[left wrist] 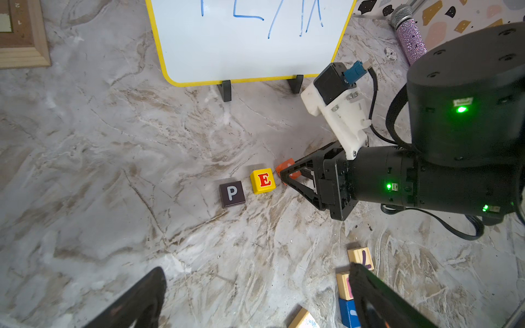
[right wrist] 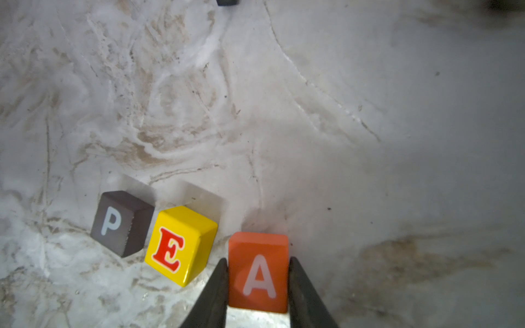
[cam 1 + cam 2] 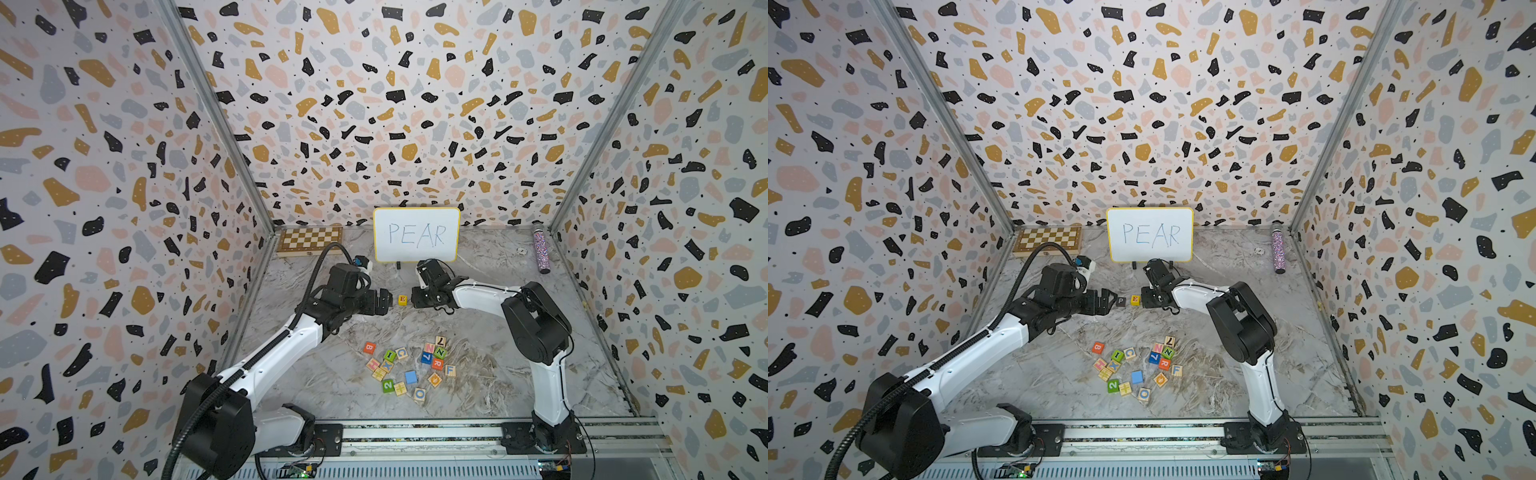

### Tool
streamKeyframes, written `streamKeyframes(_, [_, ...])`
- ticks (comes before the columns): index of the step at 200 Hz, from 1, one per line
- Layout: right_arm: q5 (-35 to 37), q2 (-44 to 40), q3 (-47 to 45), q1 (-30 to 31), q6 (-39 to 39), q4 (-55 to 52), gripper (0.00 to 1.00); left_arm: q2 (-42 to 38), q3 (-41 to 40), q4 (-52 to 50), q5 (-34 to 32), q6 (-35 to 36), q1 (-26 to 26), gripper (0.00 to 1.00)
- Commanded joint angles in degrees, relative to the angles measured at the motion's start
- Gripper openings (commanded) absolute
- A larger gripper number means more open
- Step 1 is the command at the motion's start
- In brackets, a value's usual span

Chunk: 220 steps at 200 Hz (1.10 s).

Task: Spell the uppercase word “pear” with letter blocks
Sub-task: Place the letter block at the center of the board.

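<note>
Here the right fingers are clamped on the orange A block, low over the desk just beside the yellow E block, apparently to continue the word after the black P block. The left fingers stand wide apart and empty. The R block lies well apart from the E block.

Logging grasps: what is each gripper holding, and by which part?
The right gripper clamps the A block by its opposite side faces; left gripper is open, holding nothing.
</note>
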Motion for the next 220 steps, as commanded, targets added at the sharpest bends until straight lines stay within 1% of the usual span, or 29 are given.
streamKeyframes(1, [0.6,-1.1,0.4,0.3,0.7,-4.0,0.39,-1.5,-0.8,1.7,-0.2,-0.2,0.3,0.99])
streamKeyframes(12, [0.6,-1.2,0.6,0.3,0.7,-4.0,0.41,-1.7,-0.8,1.5,-0.2,-0.2,0.3,0.99])
streamKeyframes(33, [0.5,-1.4,0.7,0.3,0.8,-4.1,0.42,-1.8,-0.8,1.4,-0.2,-0.1,0.3,0.99])
streamKeyframes(46, [0.5,-1.6,0.7,0.3,0.9,-4.0,0.45,-1.8,-0.7,1.3,-0.2,-0.2,0.3,0.99])
streamKeyframes(85, [0.4,-3.0,0.8,0.3,0.8,-4.1,0.48,-2.3,-0.2,0.5,0.1,-0.1,0.3,0.99])
streamKeyframes(120, [0.5,-5.9,1.1,0.1,0.5,-5.2,0.49,-3.5,0.5,-0.5,0.1,-0.1,0.3,0.99])
streamKeyframes(150, [-0.5,-9.7,0.0,-0.2,-0.2,-5.2,0.50,-5.8,1.0,-1.9,1.0,0.4,0.3,0.99])
streamKeyframes(190, [-0.3,-16.8,-3.8,-0.7,-2.4,-5.5,0.50,-11.3,1.0,-4.9,2.2,1.0,0.3,0.99])
streamKeyframes(220, [-0.5,-22.0,-7.9,-0.9,-5.1,-5.9,0.50,-14.7,0.5,-6.2,6.7,1.9,0.1,0.99])
